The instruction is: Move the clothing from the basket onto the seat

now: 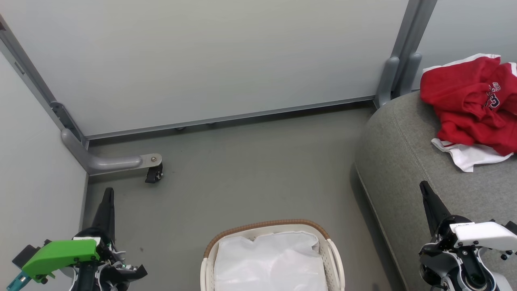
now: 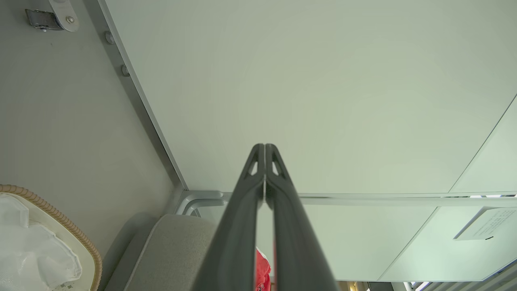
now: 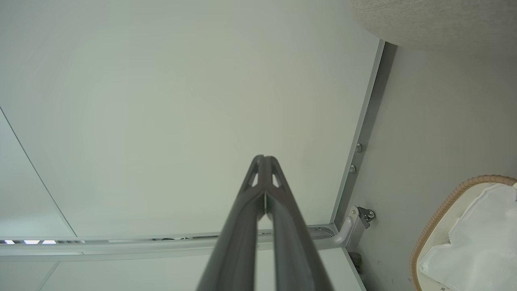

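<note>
Left gripper (image 1: 107, 200) and right gripper (image 1: 428, 198) were both clenched, fingers pressed together and nothing in them, held low on either side of the basket (image 1: 266, 224). The clothing (image 1: 470, 97) lay heaped, red and white, on the seat (image 1: 400, 161), well apart from the basket. Inside the basket I saw the white liner (image 1: 270, 258) and no red, though its near end was cut off. Task looked done, barring anything hidden there.

Red/wht clothing (image 1: 464, 95), grey seat (image 1: 404, 169), brown-rimmed cream basket (image 1: 266, 224).
</note>
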Motion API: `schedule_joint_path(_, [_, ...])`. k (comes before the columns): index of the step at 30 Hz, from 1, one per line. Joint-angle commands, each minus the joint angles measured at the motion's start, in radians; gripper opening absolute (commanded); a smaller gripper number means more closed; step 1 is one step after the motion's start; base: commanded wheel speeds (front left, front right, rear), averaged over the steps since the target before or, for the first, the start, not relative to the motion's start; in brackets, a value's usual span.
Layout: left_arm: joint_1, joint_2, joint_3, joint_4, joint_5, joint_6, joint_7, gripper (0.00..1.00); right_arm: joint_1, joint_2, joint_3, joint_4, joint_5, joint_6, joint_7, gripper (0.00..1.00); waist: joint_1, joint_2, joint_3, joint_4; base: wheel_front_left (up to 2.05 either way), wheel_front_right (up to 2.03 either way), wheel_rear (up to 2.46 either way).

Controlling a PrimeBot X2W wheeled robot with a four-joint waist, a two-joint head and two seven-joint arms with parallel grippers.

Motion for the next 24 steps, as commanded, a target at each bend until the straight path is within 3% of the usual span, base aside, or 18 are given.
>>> schedule_joint_path(1, [-0.010, 0.005, 0.002, -0.002, -0.003, -0.005, 0.003, 0.00, -0.006, -0.006, -0.002, -0.004, 0.003, 0.000, 0.001, 0.00, 0.0000, 0.0000, 0.000, 0.000, 0.00, 0.00, 0.00])
schedule_joint_path(24, [-0.010, 0.005, 0.002, -0.002, -0.003, -0.005, 0.003, 0.00, -0.006, -0.006, -0.002, -0.004, 0.003, 0.000, 0.001, 0.00, 0.0000, 0.0000, 0.000, 0.000, 0.00, 0.00, 0.00])
